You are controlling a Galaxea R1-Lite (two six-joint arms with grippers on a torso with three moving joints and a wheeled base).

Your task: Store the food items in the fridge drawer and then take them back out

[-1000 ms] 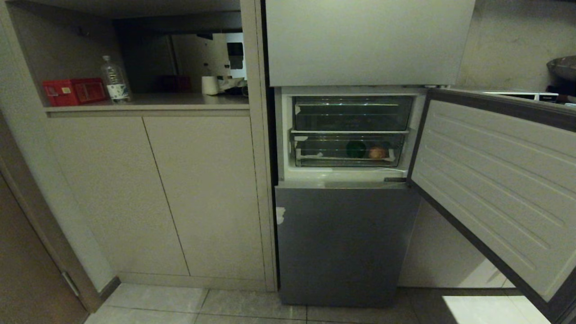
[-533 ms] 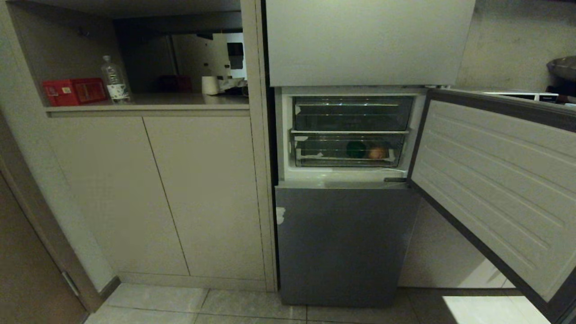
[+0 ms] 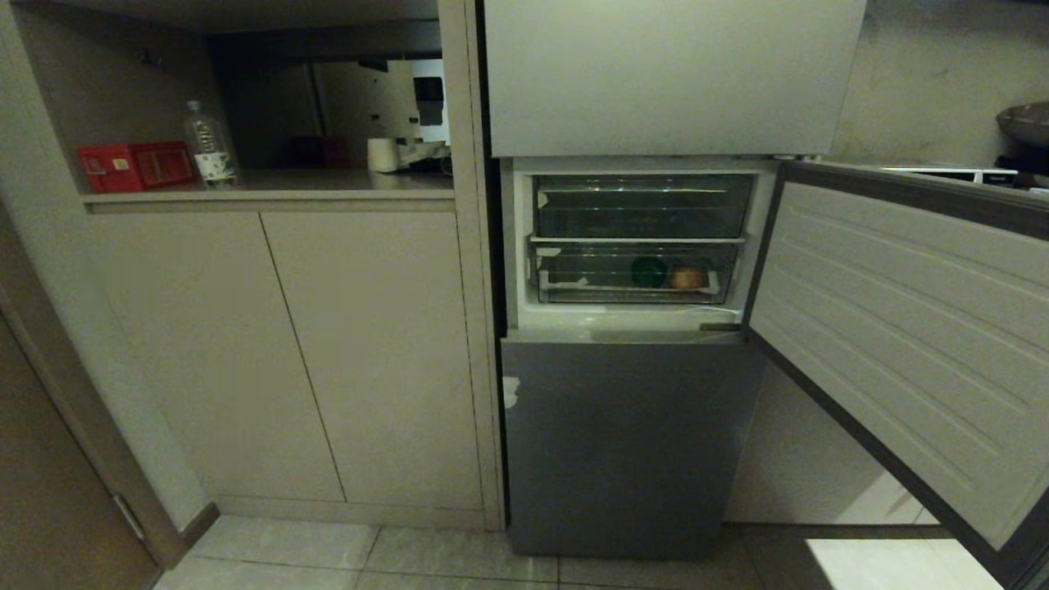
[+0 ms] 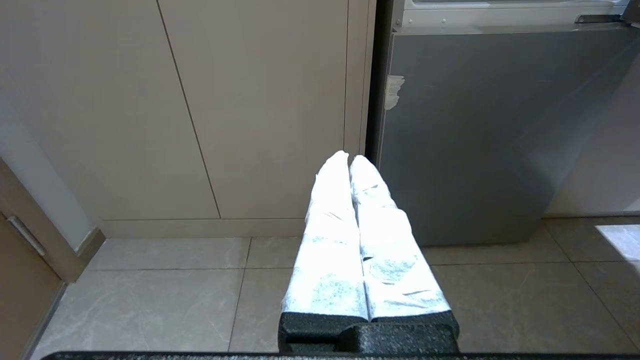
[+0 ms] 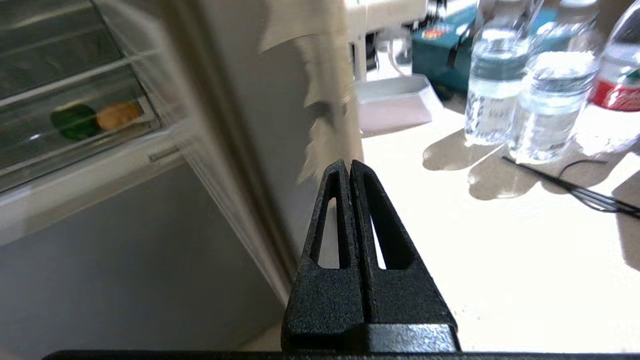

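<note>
Right wrist view gives me my working tool: the right gripper (image 5: 349, 167) has its black fingers pressed together with nothing between them, and it hangs in front of the edge of the open fridge door (image 5: 225, 165), pointing past it rather than into the fridge. My left gripper (image 4: 349, 159) is likewise pinched shut on nothing, white-wrapped fingers aimed low at the grey lower door (image 4: 480, 135) and the floor tiles; I judge it parked.

Outward from there, the fridge drawer (image 3: 635, 274) sits pushed in, the lower of two clear bins, with white tape scraps at its front left corner. Both food items lie inside near its right end: the dark green one (image 3: 648, 272) and the tan-brown one (image 3: 687, 278) just beside it, toward the right wall.

So the step in hand, as I read it, is closing the open fridge door. To do that well I should keep the right gripper shut on the door's outer side and push the door closed.

The open door stands close on the right. Beyond it, water bottles (image 5: 492, 95) and a thin cable (image 5: 570, 187) sit on a bright counter, well clear of the drawer.
</note>
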